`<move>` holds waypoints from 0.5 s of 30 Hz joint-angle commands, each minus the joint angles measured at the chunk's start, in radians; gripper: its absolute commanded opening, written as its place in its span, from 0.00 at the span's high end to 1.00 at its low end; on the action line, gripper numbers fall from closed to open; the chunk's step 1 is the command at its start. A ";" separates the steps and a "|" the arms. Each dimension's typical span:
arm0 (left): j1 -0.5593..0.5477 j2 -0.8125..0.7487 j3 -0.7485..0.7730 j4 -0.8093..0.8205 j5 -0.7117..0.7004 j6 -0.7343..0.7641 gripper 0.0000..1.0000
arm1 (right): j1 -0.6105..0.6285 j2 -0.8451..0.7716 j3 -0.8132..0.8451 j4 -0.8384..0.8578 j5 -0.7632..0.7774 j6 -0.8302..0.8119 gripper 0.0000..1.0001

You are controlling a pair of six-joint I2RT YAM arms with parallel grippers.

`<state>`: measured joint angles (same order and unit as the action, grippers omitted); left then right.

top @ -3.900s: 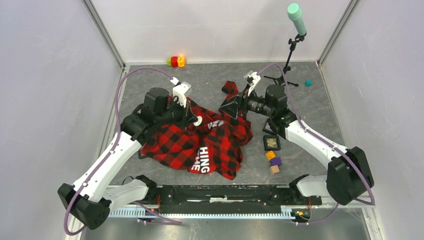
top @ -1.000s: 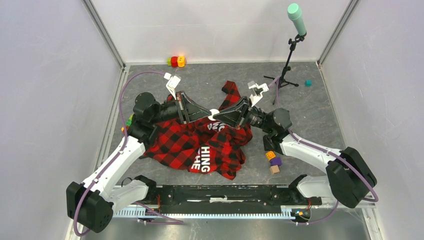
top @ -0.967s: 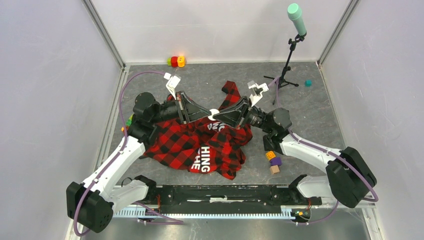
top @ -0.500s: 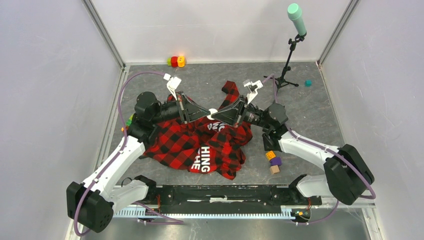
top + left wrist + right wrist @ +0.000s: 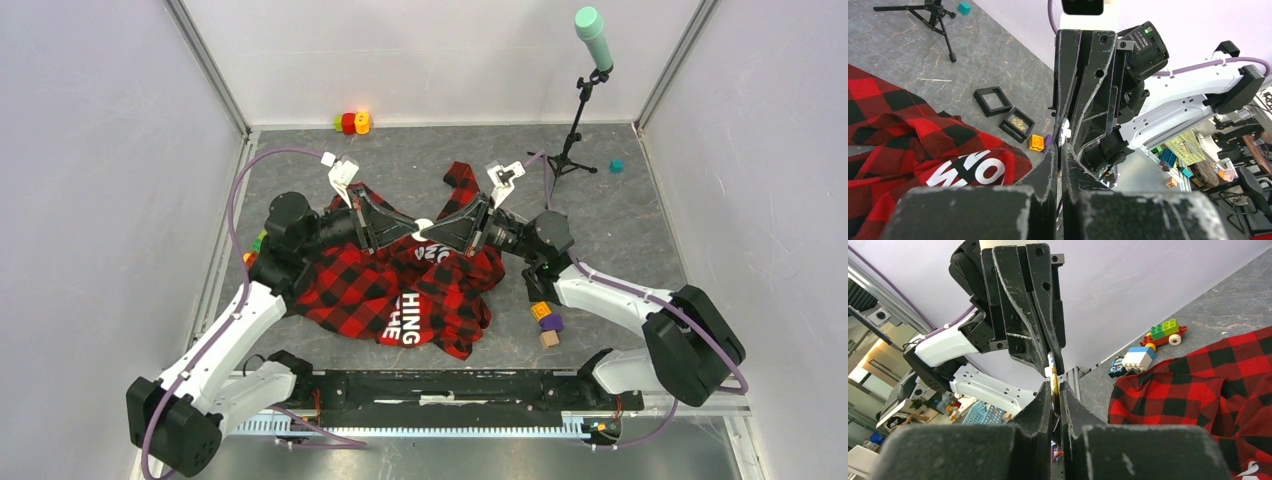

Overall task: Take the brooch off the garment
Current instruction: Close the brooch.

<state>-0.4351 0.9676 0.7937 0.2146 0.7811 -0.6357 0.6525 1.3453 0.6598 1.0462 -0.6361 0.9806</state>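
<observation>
The garment, a red-and-black check shirt with white letters, lies crumpled mid-table, and shows too in the left wrist view and the right wrist view. Above its far edge my left gripper and right gripper meet tip to tip. Between them sits the brooch, a small white-and-gold disc. The left gripper is shut with the brooch at its tip. The right gripper is shut on the disc's gold edge. Whether cloth still hangs from it is hidden.
An open black box with its lid lies right of the shirt, beside orange, purple and tan blocks. A microphone stand and teal cube stand back right. Toy bricks sit at the back wall.
Both arms have swung inward and met tip to tip over the shirt. The right jaws have narrowed onto the brooch and in the last second both arms have shifted slightly left.
</observation>
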 commanded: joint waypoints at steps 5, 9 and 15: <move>-0.060 -0.059 -0.008 0.048 0.078 0.069 0.98 | -0.009 0.038 0.000 -0.076 0.153 0.017 0.96; -0.081 -0.077 -0.007 0.028 0.067 0.126 0.98 | -0.011 0.036 -0.015 -0.080 0.194 0.043 0.96; -0.109 -0.113 -0.027 -0.007 -0.016 0.187 0.98 | -0.011 0.028 -0.048 -0.020 0.260 0.082 0.89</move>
<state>-0.4854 0.9150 0.7666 0.1982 0.6827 -0.5030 0.6598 1.3563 0.6399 1.0554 -0.5915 1.0557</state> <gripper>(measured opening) 0.041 0.091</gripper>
